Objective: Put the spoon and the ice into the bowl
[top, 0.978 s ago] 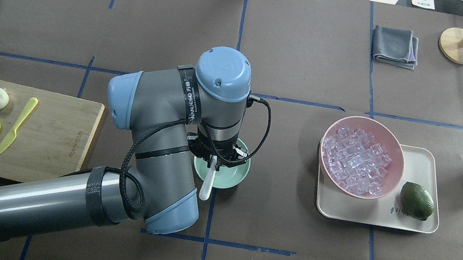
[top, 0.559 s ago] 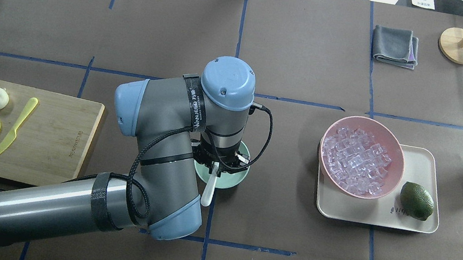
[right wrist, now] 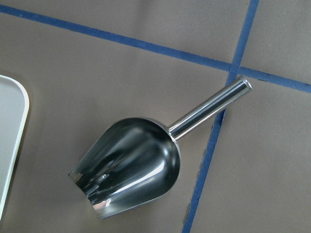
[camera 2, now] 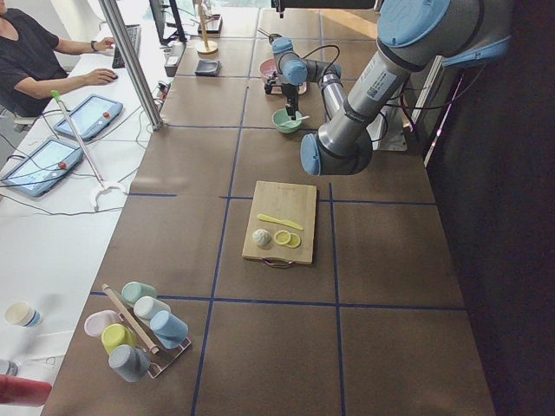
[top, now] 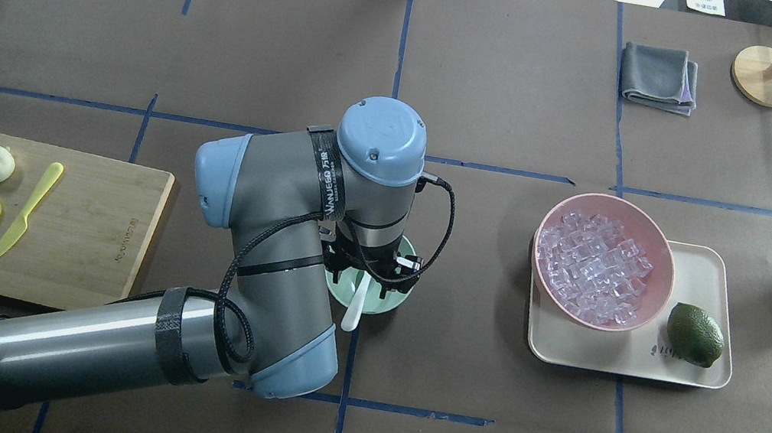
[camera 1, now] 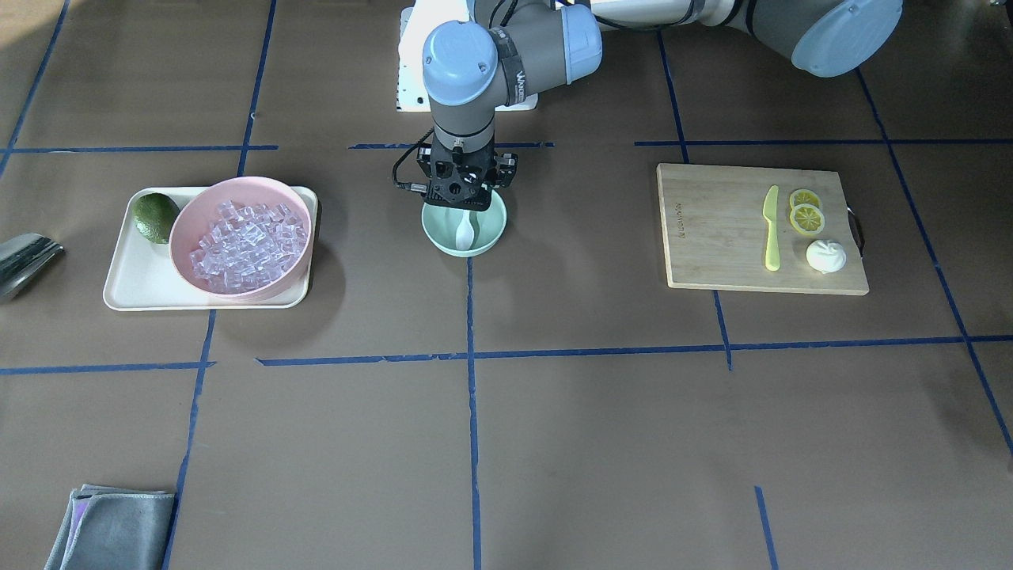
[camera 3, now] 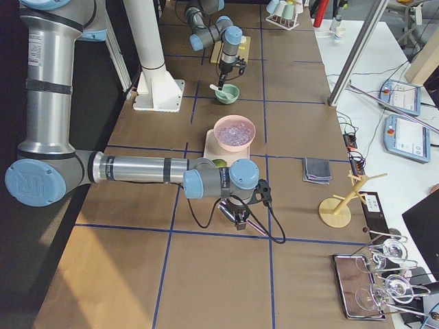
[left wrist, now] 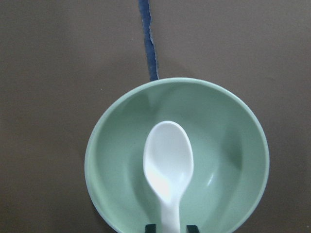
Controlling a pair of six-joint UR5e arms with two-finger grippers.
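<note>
The white spoon [left wrist: 167,160] lies in the mint-green bowl [left wrist: 228,145], head down inside, with its handle over the near rim [top: 353,312]. My left gripper [top: 367,275] hangs right above the bowl [top: 388,303]. Its fingertips [left wrist: 150,227] stand a little apart from the handle on both sides, so it is open. The ice [top: 591,264] fills the pink bowl [top: 666,249]. My right gripper [camera 3: 238,221] shows only in the exterior right view, over the steel scoop [right wrist: 131,170]; it is wide open.
The pink bowl and an avocado [top: 694,335] sit on a cream tray [top: 703,267]. A cutting board [top: 98,225] holds a yellow-green knife [top: 24,213], lemon slices and a bun. A grey cloth [top: 658,75] and a wooden stand [top: 766,75] are at the far right.
My left gripper moved slightly forward and right over the bowl and opened. The spoon dropped from its hold and now rests in the bowl.
</note>
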